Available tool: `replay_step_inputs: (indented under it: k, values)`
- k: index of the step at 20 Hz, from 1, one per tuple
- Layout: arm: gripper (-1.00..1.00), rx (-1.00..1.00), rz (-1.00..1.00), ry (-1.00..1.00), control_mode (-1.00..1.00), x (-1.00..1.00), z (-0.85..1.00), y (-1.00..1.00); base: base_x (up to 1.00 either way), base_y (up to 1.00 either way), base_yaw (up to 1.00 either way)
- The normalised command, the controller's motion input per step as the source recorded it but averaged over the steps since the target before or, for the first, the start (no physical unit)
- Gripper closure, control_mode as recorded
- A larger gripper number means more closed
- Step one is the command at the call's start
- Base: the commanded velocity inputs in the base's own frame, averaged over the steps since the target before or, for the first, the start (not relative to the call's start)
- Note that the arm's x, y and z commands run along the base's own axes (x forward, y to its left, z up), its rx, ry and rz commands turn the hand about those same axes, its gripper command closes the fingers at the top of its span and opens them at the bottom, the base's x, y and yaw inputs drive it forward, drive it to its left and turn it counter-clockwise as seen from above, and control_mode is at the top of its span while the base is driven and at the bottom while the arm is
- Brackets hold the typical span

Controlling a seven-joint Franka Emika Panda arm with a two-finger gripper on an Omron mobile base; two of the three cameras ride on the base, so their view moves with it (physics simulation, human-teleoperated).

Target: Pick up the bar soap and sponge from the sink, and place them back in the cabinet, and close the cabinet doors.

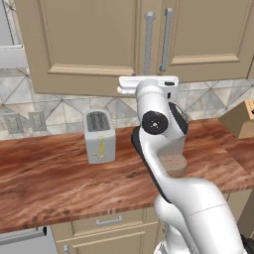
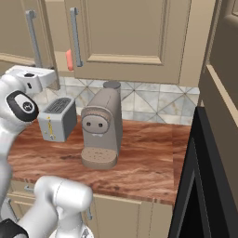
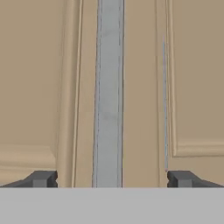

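Two upright handles (image 1: 149, 42), left cabinet door ajar.

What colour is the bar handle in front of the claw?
Silver-grey, on the tan cabinet door; the handle shows best in the hand view.

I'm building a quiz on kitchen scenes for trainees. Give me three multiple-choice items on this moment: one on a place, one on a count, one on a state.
1. Where does the toaster stand?
A. on the wooden counter
B. inside the cabinet
C. on the floor

2. How many silver bar handles show on the cabinet doors in the left base view?
A. one
B. two
C. four

3. How do the gripper jaws stand?
A. shut on a handle
B. shut on nothing
C. open, one tip on each side of the handle

Key: 1 A, it sits on the counter beside the coffee machine; 2 B, two side by side; 3 C, the tips stand wide apart in the hand view.
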Motion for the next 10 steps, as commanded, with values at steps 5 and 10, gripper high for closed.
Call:
replay_step_inputs:
  k: [5, 10]
  values:
    - [-1.00, 0.00, 0.00, 0.00, -1.00, 0.33, 0.00, 0.00, 0.00, 0.00, 0.00]
    - [-1.00, 0.00, 0.00, 0.00, -1.00, 0.32, 0.00, 0.00, 0.00, 0.00, 0.00]
